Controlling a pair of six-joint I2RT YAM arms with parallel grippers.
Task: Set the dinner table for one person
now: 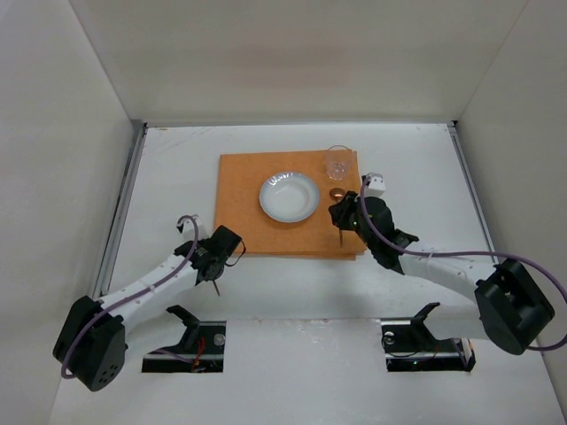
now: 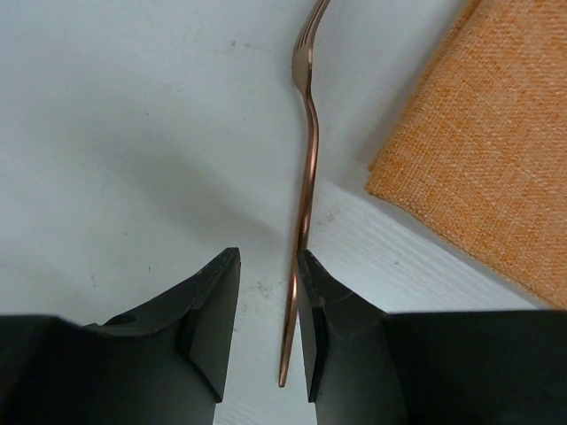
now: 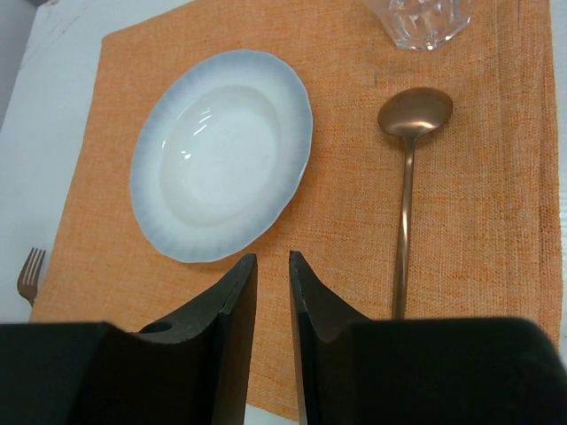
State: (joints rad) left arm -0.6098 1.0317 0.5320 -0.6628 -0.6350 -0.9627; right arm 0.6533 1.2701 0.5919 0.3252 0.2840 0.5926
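On the dinner table [image 1: 177,168] lies an orange mat [image 1: 239,204] with a white plate [image 1: 289,196] on it, a clear glass [image 1: 337,162] at its far right corner and a copper spoon [image 1: 336,193] to the right of the plate. My left gripper [image 2: 268,254] is open near the mat's near left corner [image 2: 496,159]. It is low over a copper fork [image 2: 306,177] that lies on the table, with the handle between the jaws, against the right finger. My right gripper [image 3: 273,257] is empty over the mat, its jaws a narrow gap apart, between plate [image 3: 221,155] and spoon [image 3: 406,204].
White walls stand on three sides and metal rails [image 1: 124,204] run along the table's side edges. A small white block [image 1: 376,183] shows beside my right wrist. The fork's tines also show in the right wrist view [image 3: 29,274], left of the mat.
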